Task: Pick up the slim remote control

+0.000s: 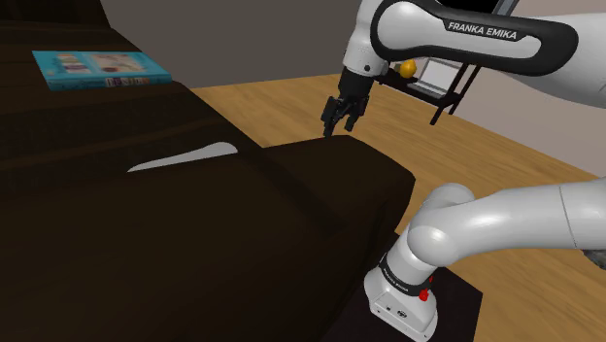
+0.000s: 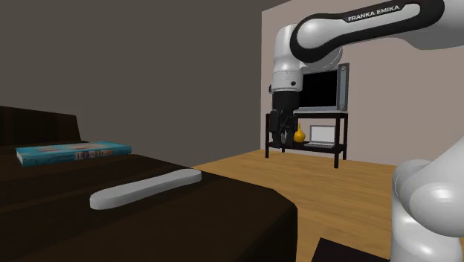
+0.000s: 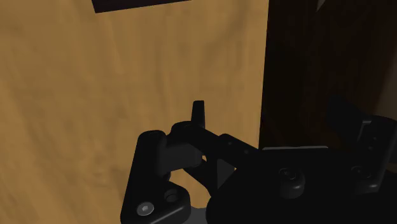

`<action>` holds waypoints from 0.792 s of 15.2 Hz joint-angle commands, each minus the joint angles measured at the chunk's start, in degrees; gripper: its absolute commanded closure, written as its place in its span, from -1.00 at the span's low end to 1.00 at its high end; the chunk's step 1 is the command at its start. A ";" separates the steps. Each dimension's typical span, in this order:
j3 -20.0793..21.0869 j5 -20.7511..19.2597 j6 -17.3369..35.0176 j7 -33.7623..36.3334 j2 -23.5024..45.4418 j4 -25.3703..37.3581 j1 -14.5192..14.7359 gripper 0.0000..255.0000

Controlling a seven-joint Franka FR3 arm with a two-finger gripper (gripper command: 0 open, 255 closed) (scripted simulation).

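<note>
The slim remote (image 1: 185, 157) is a pale grey bar lying flat on the dark brown couch seat (image 1: 214, 253). It also shows in the second exterior view, as a long light remote (image 2: 145, 188). My gripper (image 1: 337, 126) hangs in the air well to the shoulder view's right of it, above the seat's far corner. The black gripper (image 2: 277, 143) points downward and stands open with nothing between its fingers. In the wrist view the gripper (image 3: 267, 111) looks down on the wooden floor (image 3: 95, 95) and the couch's dark edge (image 3: 318, 57).
A teal book (image 1: 97, 68) lies on the couch behind the remote. A black TV stand (image 2: 336, 128) with a screen and a yellow ornament (image 2: 299, 136) stands by the far wall. Wooden floor (image 1: 291, 102) lies beyond the couch. My stand (image 1: 403, 301) is at the lower right.
</note>
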 commanded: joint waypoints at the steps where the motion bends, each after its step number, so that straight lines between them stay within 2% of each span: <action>1: 0.00 0.00 0.00 0.00 0.00 0.00 0.00 -1.00; 6: 9.46 6.25 -1.22 18.76 -1.68 -0.20 -1.31 -1.00; 12: 21.07 13.04 -1.07 41.30 1.83 4.24 -4.05 -1.00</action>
